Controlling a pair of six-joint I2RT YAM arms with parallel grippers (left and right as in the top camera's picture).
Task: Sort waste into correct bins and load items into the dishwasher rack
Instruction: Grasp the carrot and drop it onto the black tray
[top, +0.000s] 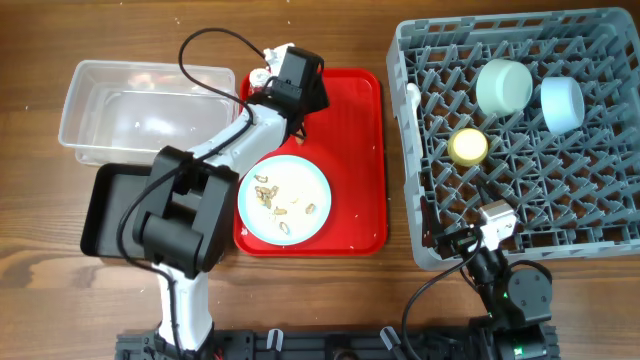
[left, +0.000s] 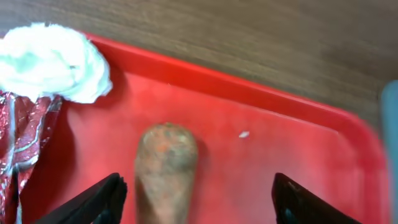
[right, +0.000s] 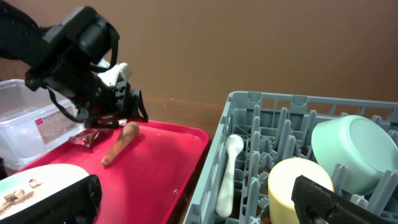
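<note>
Low in the left wrist view, the left gripper (left: 198, 186) hangs over the red tray (left: 273, 143) with its dark fingers (left: 99, 202) spread wide and a stub between them. The stub (left: 165, 168), a brownish-orange, carrot-like scrap, lies flat on the tray, pointing up the frame. It sits left of centre, closer to the finger at lower left than to the one at lower right.

That offset looks like the thing to fix. The gripper probably wants a small shift toward the left of the frame so the stub is centred, then a straight drop to close across its narrow width.

The risk sits further up and left. A red foil wrapper (left: 25, 130) lies near the stub, with a crumpled white tissue (left: 50, 59) beyond it, and a finger drifting that way could snag the foil.

Farther off, at the upper left of the overhead frame, the clear bin (top: 90, 70) and the black bin (top: 105, 200) wait beside the tray. Which one takes food waste cannot be told.

Across on the right, the right gripper (right: 196, 190) holds nothing by the rack (top: 560, 200), its fingers (right: 68, 199) apart.
</note>
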